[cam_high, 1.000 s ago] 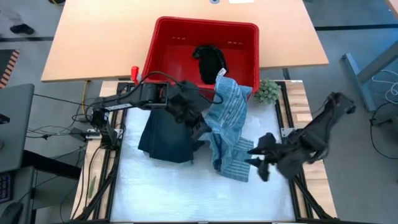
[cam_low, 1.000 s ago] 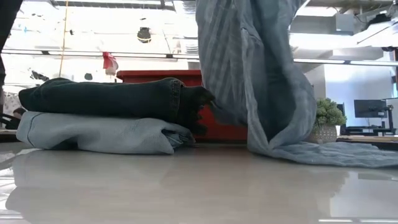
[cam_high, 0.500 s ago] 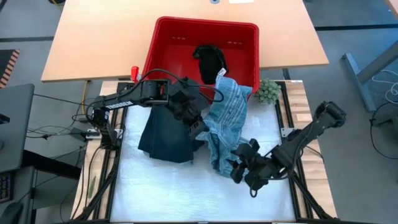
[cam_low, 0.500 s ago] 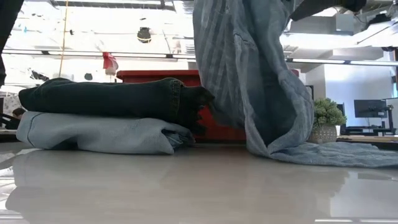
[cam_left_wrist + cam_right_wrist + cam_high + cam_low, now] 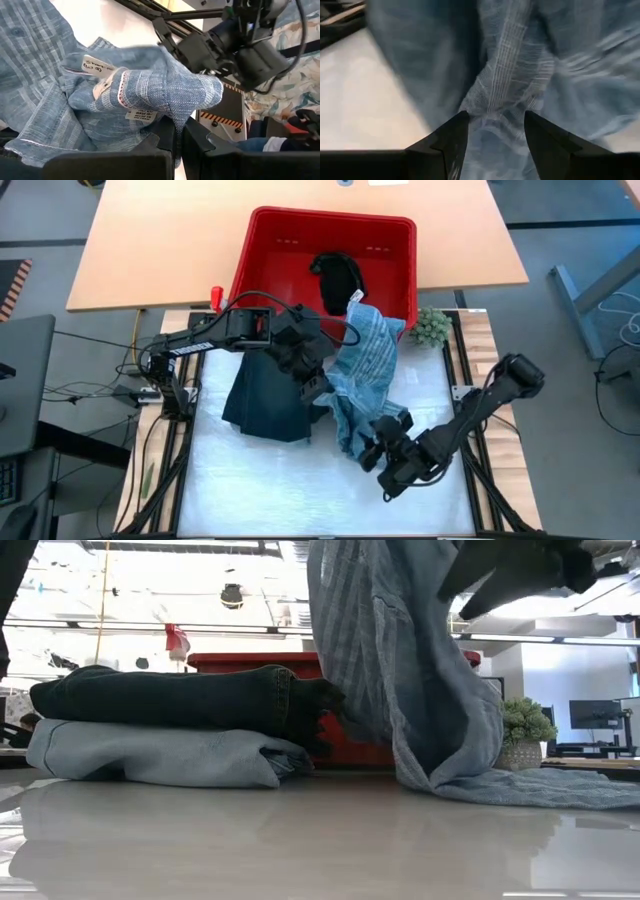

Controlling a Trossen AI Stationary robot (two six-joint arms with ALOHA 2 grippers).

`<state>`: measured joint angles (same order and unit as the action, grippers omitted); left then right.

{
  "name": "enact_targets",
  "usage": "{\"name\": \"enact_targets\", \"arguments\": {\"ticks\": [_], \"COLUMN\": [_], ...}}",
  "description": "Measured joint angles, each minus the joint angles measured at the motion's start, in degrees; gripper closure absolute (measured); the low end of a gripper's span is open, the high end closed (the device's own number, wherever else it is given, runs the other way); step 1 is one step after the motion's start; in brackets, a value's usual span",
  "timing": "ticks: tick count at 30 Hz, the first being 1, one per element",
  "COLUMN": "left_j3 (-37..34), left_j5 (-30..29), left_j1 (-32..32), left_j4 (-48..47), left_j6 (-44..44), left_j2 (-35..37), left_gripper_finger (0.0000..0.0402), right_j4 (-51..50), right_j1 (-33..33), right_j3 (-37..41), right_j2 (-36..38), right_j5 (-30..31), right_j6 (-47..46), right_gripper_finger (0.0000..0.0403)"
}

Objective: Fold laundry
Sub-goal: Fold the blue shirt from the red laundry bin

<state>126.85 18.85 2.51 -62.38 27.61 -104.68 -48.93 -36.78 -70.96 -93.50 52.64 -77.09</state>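
From above, the right gripper (image 5: 375, 452) has been moved left to the striped shirt's (image 5: 368, 370) lower edge, fingers parted. A black garment (image 5: 337, 278) lies in the red basket (image 5: 262, 250). At wrist level, the left gripper (image 5: 177, 135) is clamped on shirt fabric; folded garments (image 5: 165, 725) are stacked on the bench (image 5: 300, 840).

basket (image 5: 262, 250) behind mat | folded stack (image 5: 262, 395) left | hanging garment (image 5: 368, 370) right of stack
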Motion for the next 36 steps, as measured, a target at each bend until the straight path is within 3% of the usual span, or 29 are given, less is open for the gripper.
{"name": "enact_targets", "arguments": {"ticks": [4, 7, 12, 14, 17, 20, 24, 29, 32, 36], "left_j3": [-0.02, -0.02, -0.02, -0.39, -0.44, -0.42, -0.44, -0.44, -0.84, -6.08], "left_j5": [0.03, 0.08, 0.23, 0.14, -0.02, -0.88, -7.15, -15.84, -25.37, -40.97], "left_j1": [-0.01, -0.01, -0.43, -0.70, -1.08, -1.76, -3.30, -6.30, -11.09, -22.02], "left_j4": [-0.06, -0.29, -1.27, -1.22, -2.02, -4.71, -10.32, -20.33, -21.64, -14.91], "left_j6": [-0.01, -0.01, -1.19, -1.73, -3.10, -5.34, -7.32, -4.87, 1.09, 12.51], "left_j2": [0.00, 0.00, 0.00, 0.00, -0.07, -0.07, -0.07, -0.07, 0.45, 1.14], "left_gripper_finger": [0.0401, 0.0401, 0.0401, 0.0401, 0.0392, 0.0367, 0.0315, 0.0244, 0.0216, 0.0202], "right_j4": [-5.80, -6.98, -4.12, -4.22, -4.33, -4.42, -5.00, -4.99, -4.98, -5.25], "right_j1": [1.84, 3.53, 5.73, 6.25, 7.04, 9.01, 12.81, 18.63, 23.32, 29.97], "right_j3": [0.02, 0.02, -0.13, -0.90, -1.78, -1.95, -1.95, -1.95, -1.95, -1.97], "right_j2": [-1.05, -1.26, -0.30, 0.82, 3.98, 8.43, 14.45, 20.15, 22.27, 23.44], "right_j5": [1.47, 1.99, -0.01, -2.38, -8.67, -18.88, -32.72, -42.10, -47.79, -54.21], "right_j6": [-4.34, -3.14, 7.36, 11.60, 16.12, 25.00, 33.42, 41.05, 44.18, 48.12], "right_gripper_finger": [0.0187, 0.0212, 0.0349, 0.0381, 0.0379, 0.0382, 0.0382, 0.0382, 0.0382, 0.0382]}}
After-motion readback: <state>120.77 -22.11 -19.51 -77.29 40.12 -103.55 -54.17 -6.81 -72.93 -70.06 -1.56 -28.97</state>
